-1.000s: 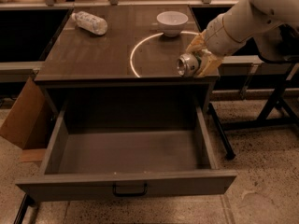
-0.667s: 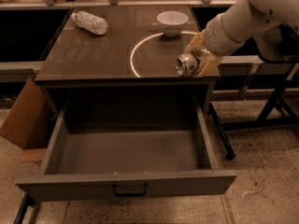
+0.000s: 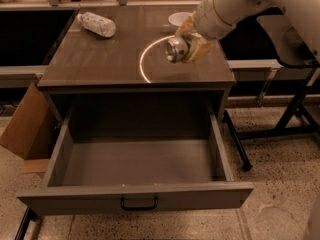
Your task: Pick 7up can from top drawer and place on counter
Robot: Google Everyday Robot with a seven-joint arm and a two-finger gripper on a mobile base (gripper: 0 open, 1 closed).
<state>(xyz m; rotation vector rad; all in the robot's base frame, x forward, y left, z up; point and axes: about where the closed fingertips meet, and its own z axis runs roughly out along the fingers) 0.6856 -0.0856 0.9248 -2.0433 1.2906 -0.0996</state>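
My gripper (image 3: 184, 49) is shut on the 7up can (image 3: 176, 49) and holds it on its side just above the right half of the brown counter (image 3: 95, 59). The can's shiny silver end faces the camera, over the pale circle line (image 3: 142, 64). My arm reaches in from the upper right. The top drawer (image 3: 135, 194) stands pulled fully open below the counter; its grey inside holds nothing, and a small dark handle (image 3: 138, 204) sits on its front panel.
A clear plastic bottle (image 3: 97, 24) lies at the counter's back left. A white bowl (image 3: 178, 18) stands at the back, partly behind my gripper. A cardboard box (image 3: 25, 129) leans at the cabinet's left. Black table legs (image 3: 290, 114) stand on the right.
My gripper has carried the can left and farther back, from the counter's right edge to over the circle line. The drawer, bottle and bowl have not moved.
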